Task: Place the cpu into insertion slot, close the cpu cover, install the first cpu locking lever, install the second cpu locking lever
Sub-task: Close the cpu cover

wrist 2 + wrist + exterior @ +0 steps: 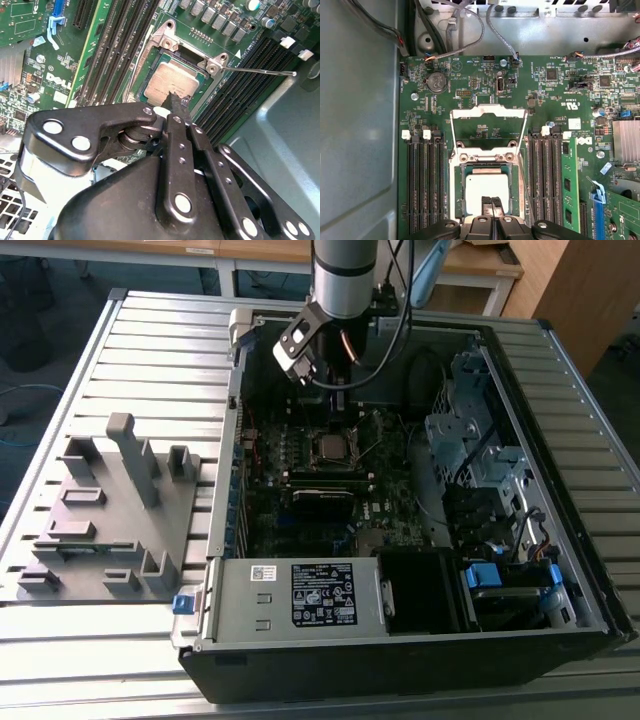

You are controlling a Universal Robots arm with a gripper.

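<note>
Black gripper (491,203) fingers pressed together tip to tip, nothing clamped between them. In both wrist views the closed tips sit over the cpu (481,185), near one edge of its dull silver top; cannot tell if they touch it or hover just above.

The cpu lies flat inside the insertion slot (461,192), seated square in the dark socket frame, directly under the tool.

The cpu cover (487,112) is open, hinged back away from the socket, its big square opening showing green motherboard (470,75) through it. It is on the far side of the cpu from the gripper, not touching the fingers.

One thin wire locking lever (260,71) stands out sideways from a socket corner in the second wrist view, unlatched, apart from the gripper.

Long black memory slots (425,180) run on both sides of the socket.

In the exterior view the arm reaches down into the open computer case (420,655) on a slatted table (160,340); a grey fixture block (110,510) sits beside the case at the exterior view's left.
</note>
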